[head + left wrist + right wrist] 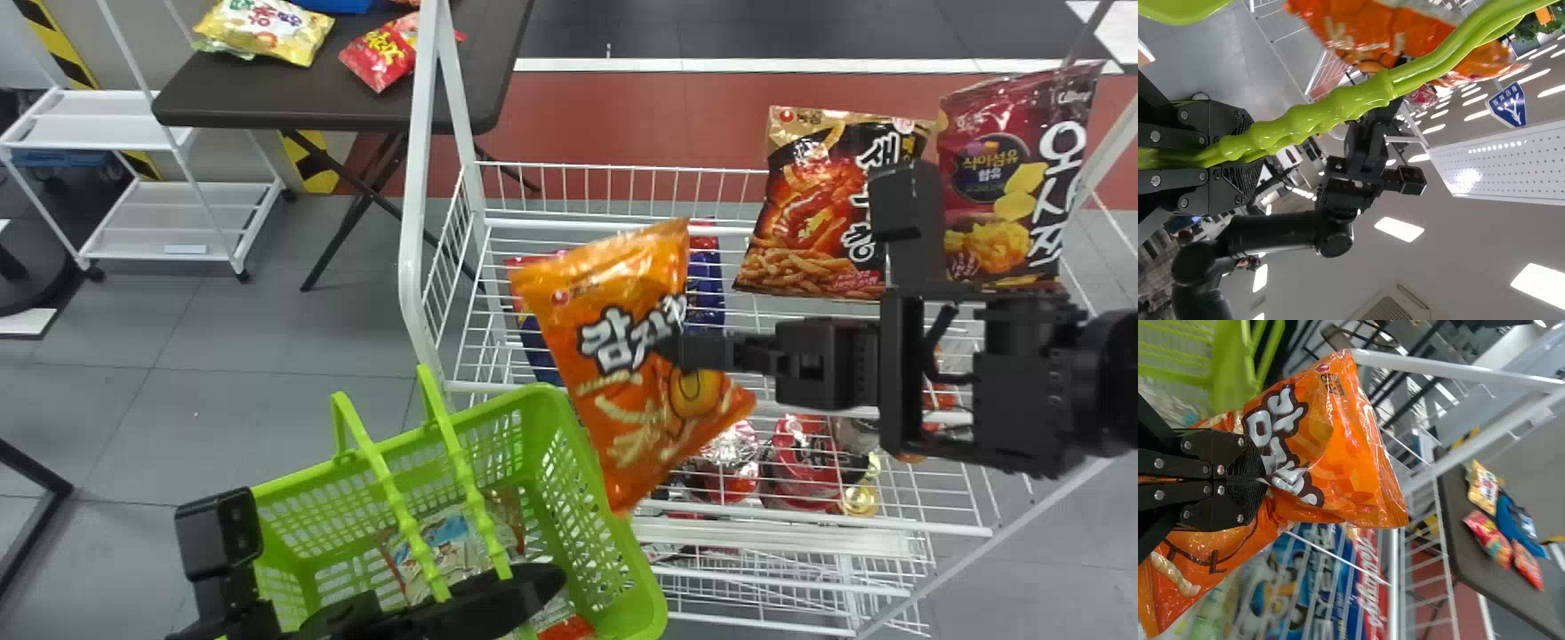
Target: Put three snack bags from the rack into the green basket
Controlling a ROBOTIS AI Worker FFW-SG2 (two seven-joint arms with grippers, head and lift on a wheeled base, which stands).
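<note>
Past the green basket, on its far side, a dark tabletop has a yellow bag and a red bag on it. I don't think those count, since the job is about bags from the rack.

The left gripper has its jaws closed on the handles of the green basket, so the basket hangs there ready.

Inside the green basket there is a pale packet, and near it a bit of something red-orange. That looks like two things in, but they overlap and are partly hidden, so I can't be sure of the count.

Next is the orange bag. It is up over the right side of the green basket, not in it. The right gripper has its jaws pinched shut on it.

To the right of the green basket is the rack. Something blue and red peeks out from behind the orange bag. Farther right of the green basket are a brown bag and a dark red bag.

If two are in, the orange one makes three. Then all that is left is to bring it over the green basket and let go.
</note>
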